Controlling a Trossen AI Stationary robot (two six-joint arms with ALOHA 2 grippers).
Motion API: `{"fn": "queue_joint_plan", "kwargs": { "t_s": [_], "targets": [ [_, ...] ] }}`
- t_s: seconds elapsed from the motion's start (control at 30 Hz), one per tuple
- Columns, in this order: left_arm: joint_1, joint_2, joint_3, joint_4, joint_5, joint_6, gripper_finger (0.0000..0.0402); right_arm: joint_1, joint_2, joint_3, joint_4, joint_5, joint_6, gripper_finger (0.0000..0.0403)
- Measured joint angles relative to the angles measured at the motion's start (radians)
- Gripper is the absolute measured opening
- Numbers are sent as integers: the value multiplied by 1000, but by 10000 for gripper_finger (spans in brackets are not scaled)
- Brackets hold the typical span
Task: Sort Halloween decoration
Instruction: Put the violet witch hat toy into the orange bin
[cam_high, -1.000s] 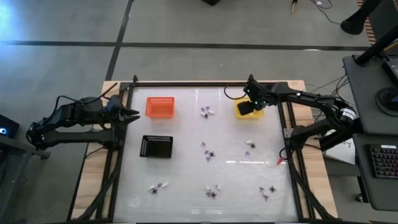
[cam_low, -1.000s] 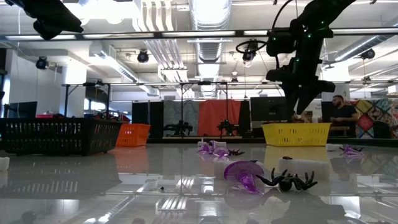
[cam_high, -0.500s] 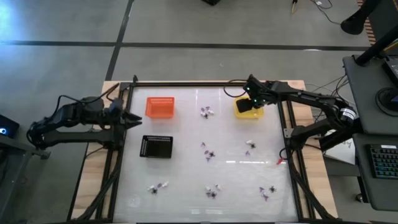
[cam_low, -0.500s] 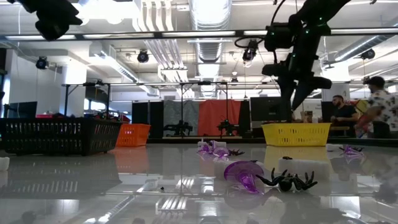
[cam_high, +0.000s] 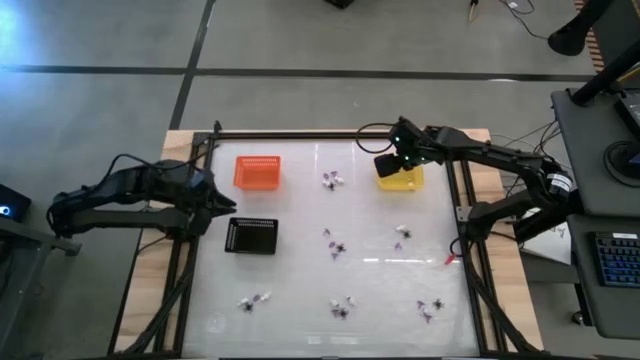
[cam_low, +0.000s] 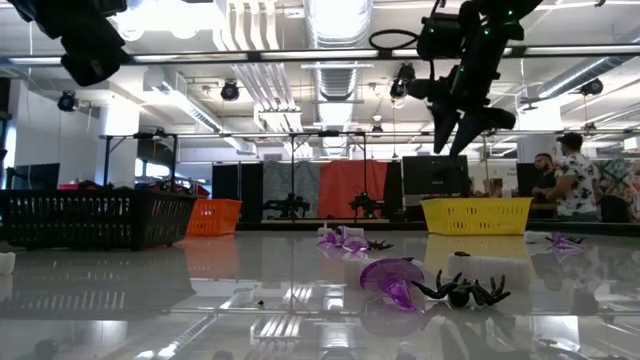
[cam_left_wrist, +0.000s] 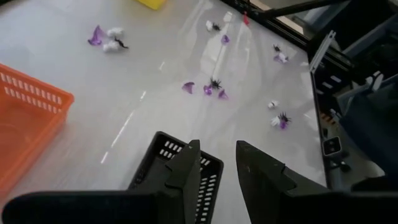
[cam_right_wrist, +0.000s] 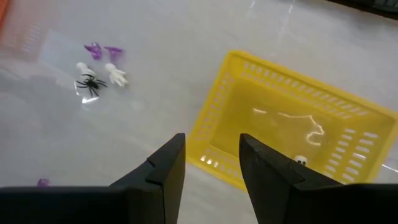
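Standing on the white table (cam_high: 300, 300) are three containers: an orange basket (cam_high: 257, 171) at the far left, a yellow basket (cam_high: 400, 178) at the far right, and a black tray (cam_high: 251, 236) nearer the left edge. From the right wrist view, the yellow basket (cam_right_wrist: 292, 140) holds at least one small whitish trinket (cam_right_wrist: 300, 160) near its front wall. The orange basket and the black tray look empty.

The right gripper (cam_high: 390, 164) hangs above the inner edge of the yellow basket, its fingers (cam_right_wrist: 165, 165) spread apart with nothing between them, clear of the basket. The left gripper (cam_high: 222, 206) sits at the table's left edge, just beyond the far left corner of the black tray (cam_left_wrist: 186, 168); its fingers (cam_left_wrist: 186, 171) stand parted with a narrow gap, holding nothing.

The Halloween trinkets (cam_high: 336, 246) lie scattered in small clusters over the table: one group between the two baskets (cam_high: 332, 180), others at mid-table and along the near edge. They are tiny, some purple, some black and spider-shaped (cam_low: 462, 291), some whitish (cam_right_wrist: 116, 75). The low view shows a purple piece (cam_low: 390, 277) touching a black spider.
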Motion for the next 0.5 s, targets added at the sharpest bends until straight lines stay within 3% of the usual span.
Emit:
{"fn": "queue_joint_plan", "kwargs": {
  "t_s": [0.5],
  "targets": [
    [-14,4,0,0,14,-34,86,5,0,6,-1,6,0,138]
  ]
}}
